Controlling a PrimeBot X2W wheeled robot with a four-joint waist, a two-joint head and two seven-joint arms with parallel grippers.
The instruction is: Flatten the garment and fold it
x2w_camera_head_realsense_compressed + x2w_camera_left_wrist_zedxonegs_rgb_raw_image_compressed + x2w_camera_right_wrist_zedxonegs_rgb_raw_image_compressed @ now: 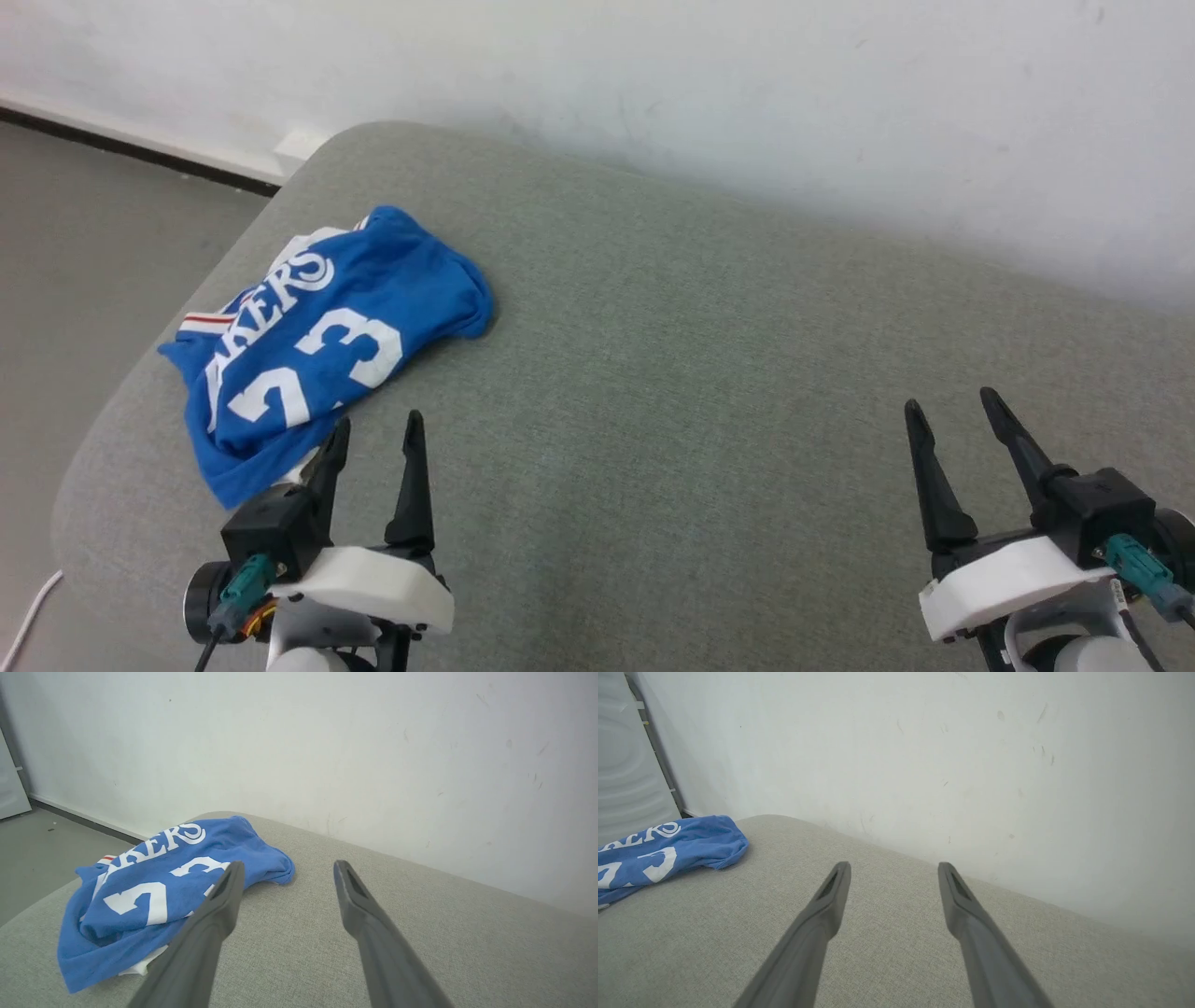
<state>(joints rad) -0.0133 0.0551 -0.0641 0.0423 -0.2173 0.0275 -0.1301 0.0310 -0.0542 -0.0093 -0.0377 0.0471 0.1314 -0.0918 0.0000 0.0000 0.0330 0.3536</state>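
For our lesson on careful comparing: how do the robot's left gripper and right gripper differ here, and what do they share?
Place: the left gripper sits beside the near edge of the crumpled garment; the right gripper is far from it, over grey padding. Tilt, in the head view: the left gripper's fingers point nearly straight up; the right gripper's lean left. Shared: both are open and hold nothing.

Your L gripper sits lower left in head view, fingers spread wide, holding nothing, tips pointing up & fwd. R gripper is lower right, jaws just as wide & empty, fingers leaning slightly left. Both white wrist housings sit low by the bottom edge, arms well apart. In each wrist view the dark fingers lean together like an upside-down V with a gap at the top.
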